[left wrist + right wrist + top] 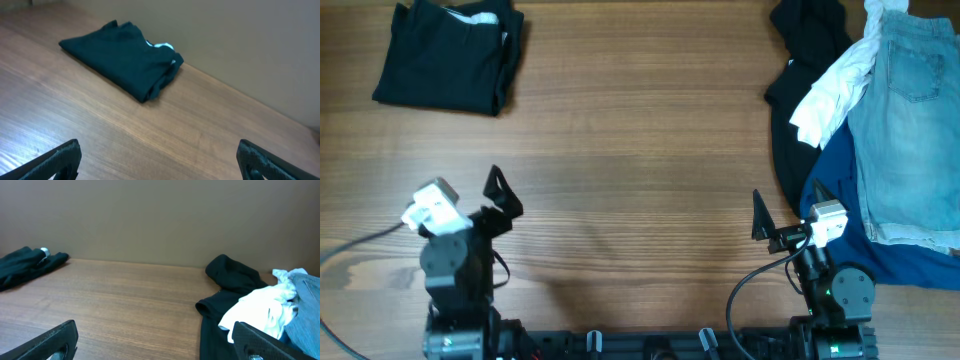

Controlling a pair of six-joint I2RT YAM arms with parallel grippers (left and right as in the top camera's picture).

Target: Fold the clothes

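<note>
A folded black garment [448, 55] with a small white label lies at the far left of the table; it also shows in the left wrist view [125, 57] and the right wrist view [27, 265]. A pile of clothes sits at the right: a black garment [805, 40], a white one [835, 90], light-denim shorts [910, 120] and a bright-blue one [855, 225]. My left gripper [500, 200] is open and empty near the front left. My right gripper [765, 225] is open and empty, just left of the pile.
The wooden table [640, 170] spans the view. A plain wall [160, 215] stands behind its far edge. Cables run from both wrist cameras toward the front edge.
</note>
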